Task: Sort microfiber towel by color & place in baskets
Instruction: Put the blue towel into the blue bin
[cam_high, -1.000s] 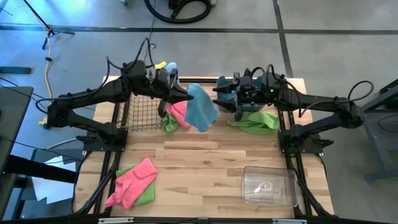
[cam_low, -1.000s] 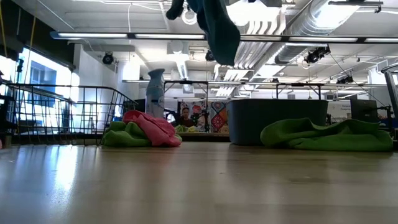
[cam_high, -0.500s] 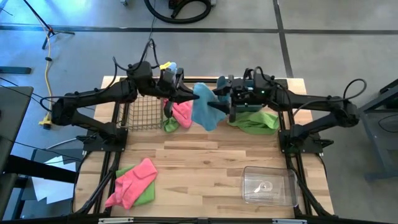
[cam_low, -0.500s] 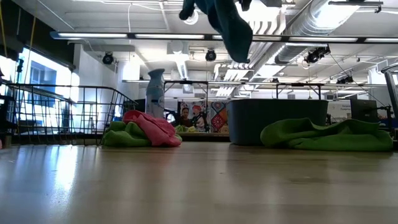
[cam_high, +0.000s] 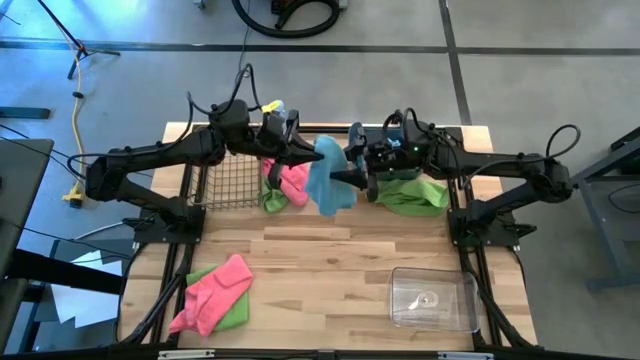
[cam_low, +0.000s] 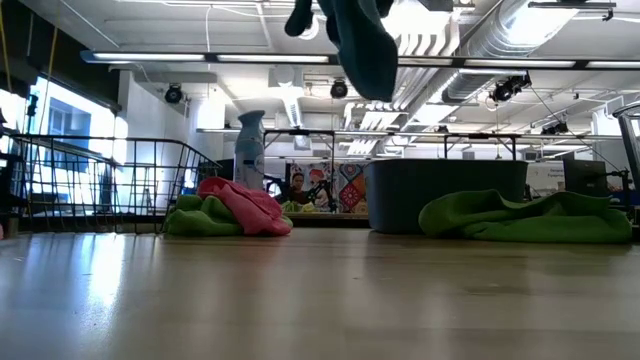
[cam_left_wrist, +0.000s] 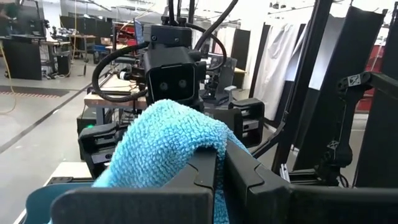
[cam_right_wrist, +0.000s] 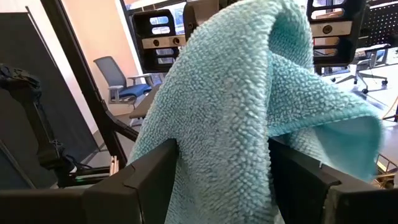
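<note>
Above the desk (cam_high: 330, 250), in the high view, the left gripper (cam_high: 303, 155) and the right gripper (cam_high: 352, 178) meet at the blue towel (cam_high: 325, 178), which hangs between them near the far edge, probably for a hand-over toward the grey-blue tub (cam_high: 362, 140) under the right arm. Pink and green towels (cam_high: 284, 186) lie heaped beside the wire basket (cam_high: 226, 180); a flat green towel (cam_high: 412, 195) lies by the tub; another pink-and-green pair (cam_high: 213, 295) and the clear box (cam_high: 432, 298) sit on the near side.

From the low view, the blue towel (cam_low: 362, 40) dangles limp, well clear of the wood, with the spray bottle (cam_low: 250, 150) behind the heap.

Left wrist view: the dark fingers (cam_left_wrist: 199, 174) are pressed together on a fold of looped, fuzzy blue pile (cam_left_wrist: 168, 140).

Right wrist view: the towel (cam_right_wrist: 249, 93) drapes thick and soft between spread fingers (cam_right_wrist: 149, 177), so this gripper looks not yet closed on it.
</note>
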